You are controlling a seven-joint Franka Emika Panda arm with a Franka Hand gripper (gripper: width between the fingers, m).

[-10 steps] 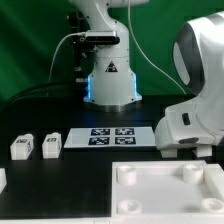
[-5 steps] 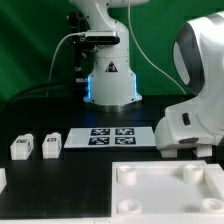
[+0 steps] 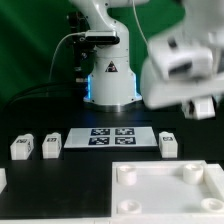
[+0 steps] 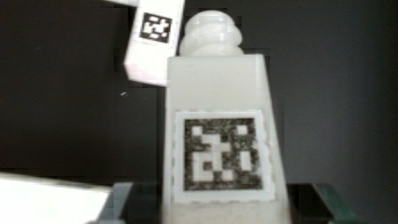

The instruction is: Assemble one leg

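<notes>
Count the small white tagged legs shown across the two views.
4. The first leg and second leg stand together at the exterior view's left; third leg sits by the marker board on that view's right; fourth leg fills the wrist view, in the gripper. More may be hidden.

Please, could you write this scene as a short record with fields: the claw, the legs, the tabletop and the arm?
grasp: claw seemingly shut on the gripped leg, which fills the gap between its fingers
loose: three loose legs, two at the exterior view's left of the marker board, one at its right
base: tabletop in front, no leg in its visible sockets
robot: arm high up, blurred
</notes>
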